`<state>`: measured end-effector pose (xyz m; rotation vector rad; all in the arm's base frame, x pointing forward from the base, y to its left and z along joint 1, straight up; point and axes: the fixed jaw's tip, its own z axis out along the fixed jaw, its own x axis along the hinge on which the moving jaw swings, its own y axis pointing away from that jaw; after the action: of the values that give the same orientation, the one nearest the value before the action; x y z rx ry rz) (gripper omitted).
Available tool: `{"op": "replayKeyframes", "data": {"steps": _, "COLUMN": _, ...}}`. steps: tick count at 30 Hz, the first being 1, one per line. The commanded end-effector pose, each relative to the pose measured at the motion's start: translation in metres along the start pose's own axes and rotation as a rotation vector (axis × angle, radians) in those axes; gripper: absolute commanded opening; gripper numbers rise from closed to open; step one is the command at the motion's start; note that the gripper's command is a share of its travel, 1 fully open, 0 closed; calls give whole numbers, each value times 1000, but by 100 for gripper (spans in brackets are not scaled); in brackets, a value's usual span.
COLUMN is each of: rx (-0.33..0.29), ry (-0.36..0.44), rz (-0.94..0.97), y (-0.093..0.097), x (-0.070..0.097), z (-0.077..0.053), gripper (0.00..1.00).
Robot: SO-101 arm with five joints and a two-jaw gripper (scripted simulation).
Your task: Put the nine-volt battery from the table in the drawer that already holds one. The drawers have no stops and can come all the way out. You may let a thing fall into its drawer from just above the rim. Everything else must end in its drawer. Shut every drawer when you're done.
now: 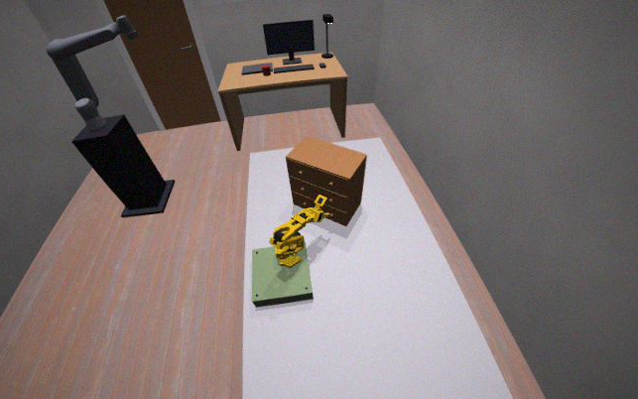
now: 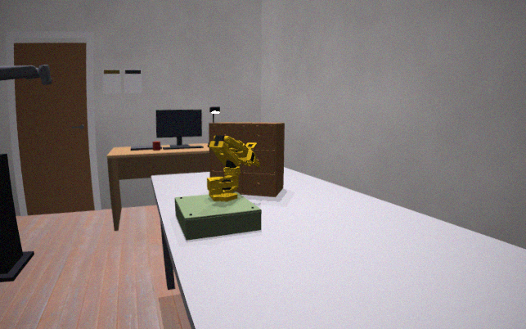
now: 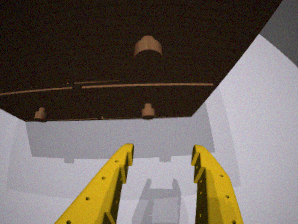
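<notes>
A brown chest of drawers (image 1: 326, 179) stands on the white table; it also shows in the exterior view (image 2: 267, 139). Its six drawers all look shut. My yellow gripper (image 1: 322, 210) is close in front of the chest's lower drawers, also seen in the exterior view (image 2: 254, 160). In the wrist view the gripper (image 3: 161, 156) is a little open with nothing between the fingers, pointing at the table just below the chest front. A round drawer knob (image 3: 148, 46) is above the fingertips, and two lower knobs (image 3: 148, 110) sit beneath it. No nine-volt battery is in view.
My arm stands on a green base block (image 1: 281, 278) near the table's left edge. A grey arm on a black pedestal (image 1: 118, 159) stands on the floor at the left. A desk with a monitor (image 1: 284, 74) is behind the table.
</notes>
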<state>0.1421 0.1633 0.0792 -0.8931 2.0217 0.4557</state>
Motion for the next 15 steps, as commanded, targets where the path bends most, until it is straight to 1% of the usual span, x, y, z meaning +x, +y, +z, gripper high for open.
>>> {"op": "replayKeyframes", "data": {"steps": 1, "rx": 7, "ry": 57, "rz": -5, "y": -2, "x": 5, "z": -5, "gripper": 21}}
{"op": "replayKeyframes", "data": {"steps": 6, "rx": 7, "ry": 142, "rz": -8, "y": -2, "x": 15, "z": -11, "gripper": 21}}
{"op": "replayKeyframes", "data": {"steps": 8, "rx": 7, "ry": 142, "rz": -8, "y": -2, "x": 15, "z": -11, "gripper": 21}}
{"op": "replayKeyframes", "data": {"steps": 15, "rx": 6, "ry": 261, "rz": -11, "y": -3, "x": 30, "z": -22, "gripper": 21}}
